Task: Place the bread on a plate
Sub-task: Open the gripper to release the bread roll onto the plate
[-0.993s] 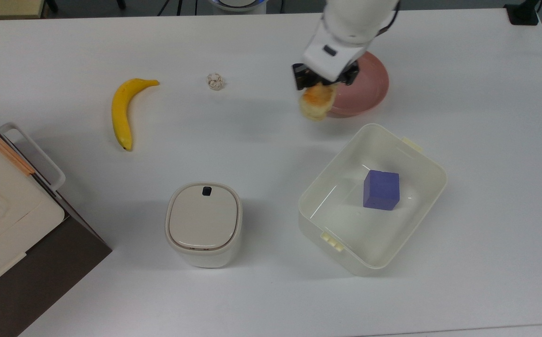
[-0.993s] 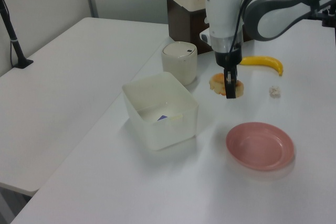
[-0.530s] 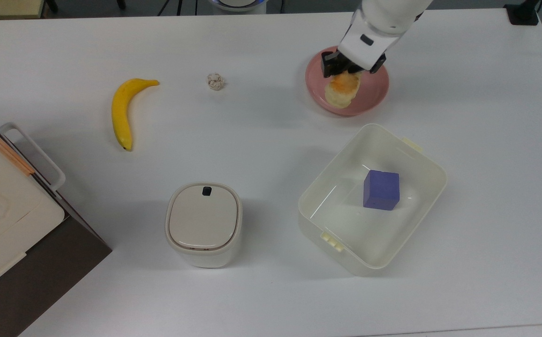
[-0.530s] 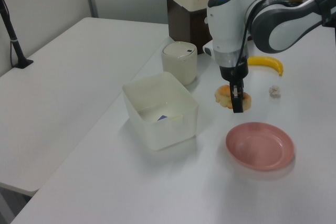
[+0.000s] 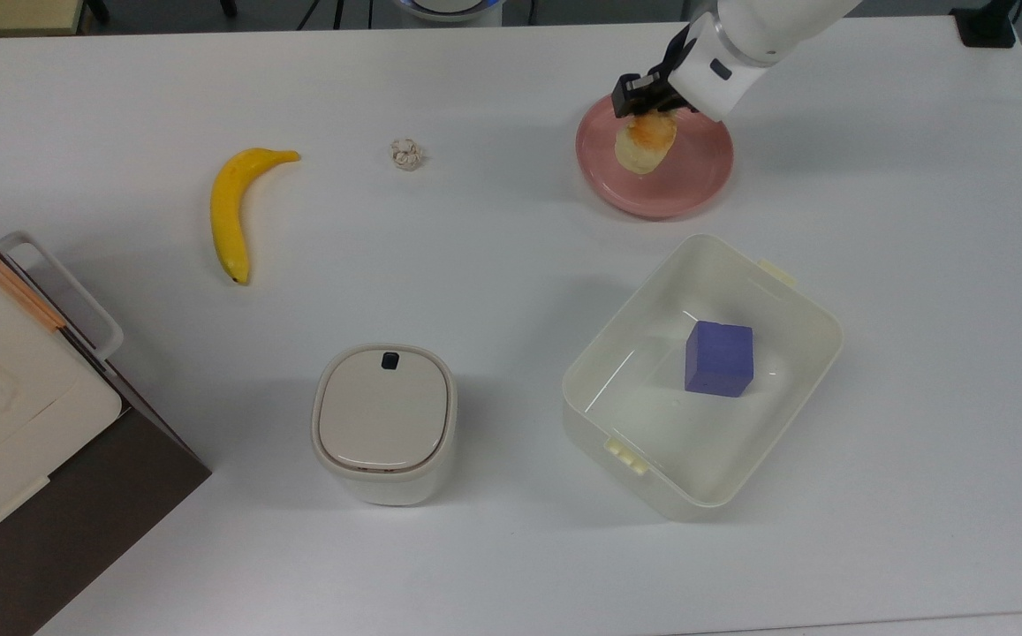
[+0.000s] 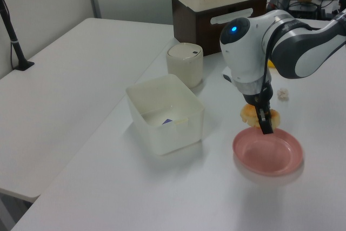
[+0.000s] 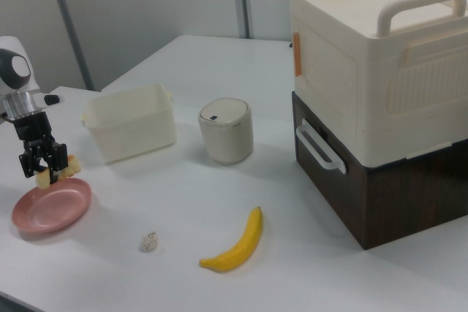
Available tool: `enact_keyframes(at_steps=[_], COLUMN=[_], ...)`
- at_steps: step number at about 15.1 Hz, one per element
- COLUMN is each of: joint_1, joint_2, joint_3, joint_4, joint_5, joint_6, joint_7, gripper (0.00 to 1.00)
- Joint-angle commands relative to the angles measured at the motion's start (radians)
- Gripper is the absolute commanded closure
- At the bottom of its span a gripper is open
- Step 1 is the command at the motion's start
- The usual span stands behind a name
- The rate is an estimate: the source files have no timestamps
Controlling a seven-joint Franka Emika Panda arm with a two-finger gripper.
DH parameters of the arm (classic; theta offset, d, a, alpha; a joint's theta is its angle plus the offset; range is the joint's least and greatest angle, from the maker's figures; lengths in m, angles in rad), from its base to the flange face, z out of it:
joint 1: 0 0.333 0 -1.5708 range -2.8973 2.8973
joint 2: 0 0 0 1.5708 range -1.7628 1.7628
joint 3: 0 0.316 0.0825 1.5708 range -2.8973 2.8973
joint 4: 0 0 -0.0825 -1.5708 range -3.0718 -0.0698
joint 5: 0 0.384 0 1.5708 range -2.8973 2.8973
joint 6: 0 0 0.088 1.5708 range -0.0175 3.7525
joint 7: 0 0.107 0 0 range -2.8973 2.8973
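Your pincer (image 5: 649, 99) is clamped on the bread (image 5: 645, 141), hanging just above the plate (image 5: 696, 181), toward the top view's right side. Lower straight down until it touches, then release; don't drop from height or it rolls onto the worktop (image 5: 475, 265).

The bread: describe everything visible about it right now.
The bread is a small oblong bun with a golden-orange toasted top and pale cream sides. The tool is shut across its middle, so it sticks out on both sides. In the top view it sits over the pink plate, toward the top view's right. In the left view it is held just above the plate's far rim, apparently not yet resting on it.
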Motion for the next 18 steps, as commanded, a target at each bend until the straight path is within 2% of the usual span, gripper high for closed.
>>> enact_keyframes(at_steps=[1, 6, 7, 8, 9, 10, 18], joint_1=[0.025, 0.027, 0.028, 0.027, 0.025, 0.025, 0.023], joint_2=[-0.014, -0.008, -0.008, -0.008, -0.008, -0.008, -0.017], joint_3=[-0.005, -0.005, -0.005, -0.005, -0.003, -0.005, -0.005], joint_4=[-0.032, -0.051, -0.051, -0.046, -0.044, -0.044, -0.037], joint_5=[-0.017, -0.017, -0.017, -0.017, -0.017, -0.017, -0.017], joint_6=[-0.023, -0.073, -0.084, -0.096, -0.098, -0.098, -0.1], joint_7=[0.017, 0.017, 0.017, 0.017, 0.017, 0.017, 0.023], gripper=[1.0, 1.0, 0.91, 0.72, 0.29, 0.0, 0.0])
